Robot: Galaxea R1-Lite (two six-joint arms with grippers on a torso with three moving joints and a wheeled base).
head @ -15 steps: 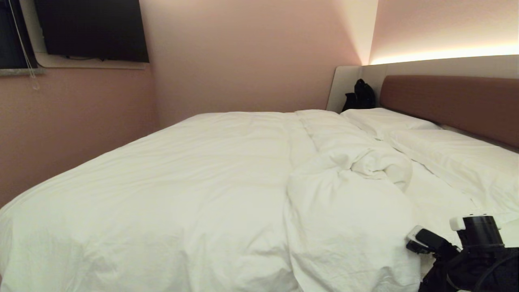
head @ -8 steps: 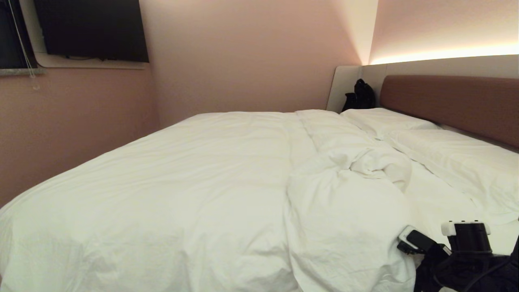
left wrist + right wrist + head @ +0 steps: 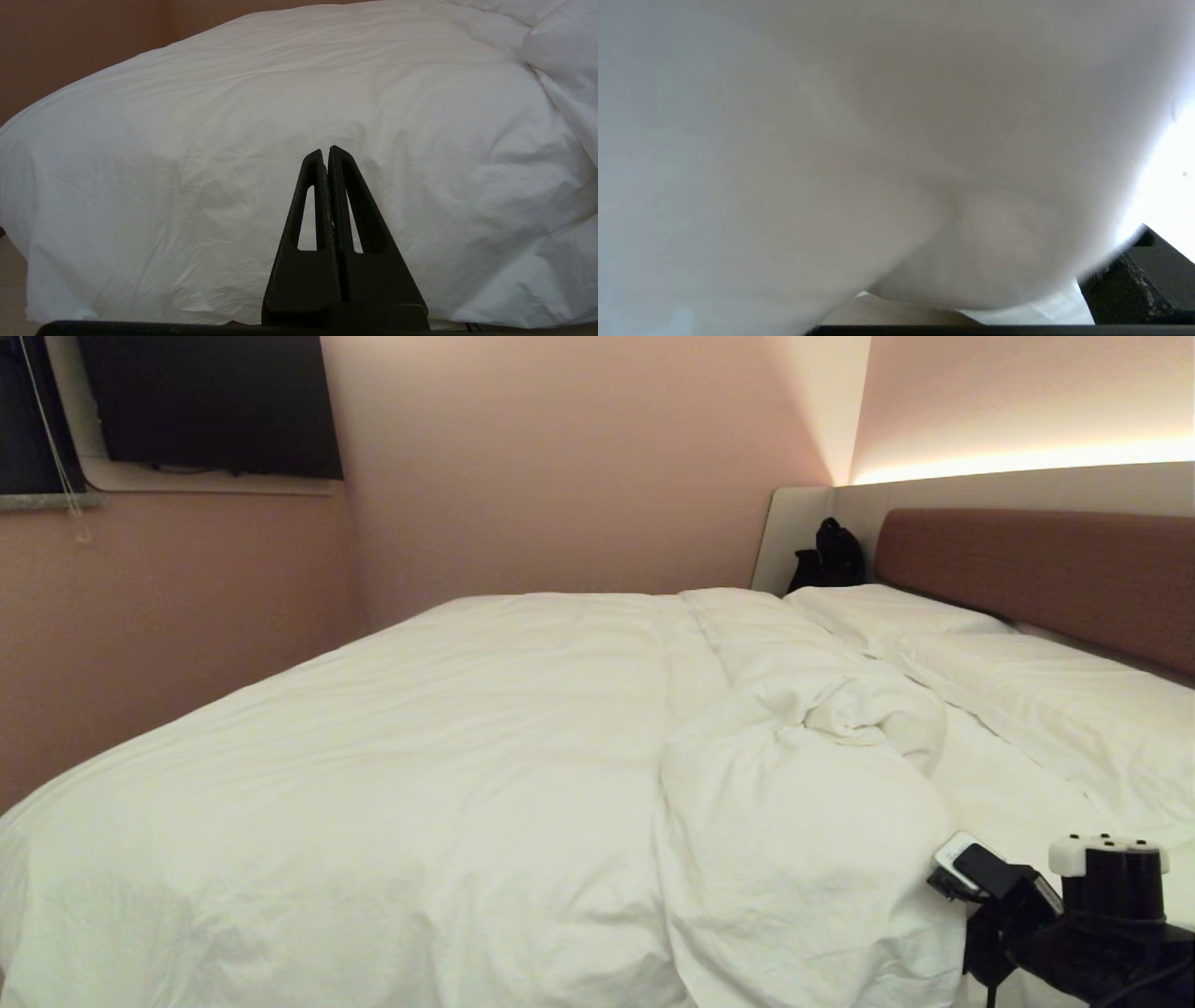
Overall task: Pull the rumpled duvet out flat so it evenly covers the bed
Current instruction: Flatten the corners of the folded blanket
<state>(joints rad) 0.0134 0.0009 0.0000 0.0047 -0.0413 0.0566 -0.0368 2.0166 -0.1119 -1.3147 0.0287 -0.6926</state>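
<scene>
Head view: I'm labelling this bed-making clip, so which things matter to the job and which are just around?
Job:
duvet, bunched near the pillows
bed
right gripper, open, against the duvet

Just around:
pillows
black bag
wall television
left gripper, shut, idle

The duvet [image 3: 448, 784], thick, white and softly wrinkled, lay smooth over most of the bed [image 3: 1036, 569], hanging over the near edge just ahead of my left gripper [image 3: 328, 151]. Beside my right gripper [image 3: 971, 882] it stayed rumpled: a puffy fold bunched into a twisted knot further up, toward the headboard, with bare sheet showing past it. Close against my right gripper, its white cloth [image 3: 878, 140] filled the view.
</scene>
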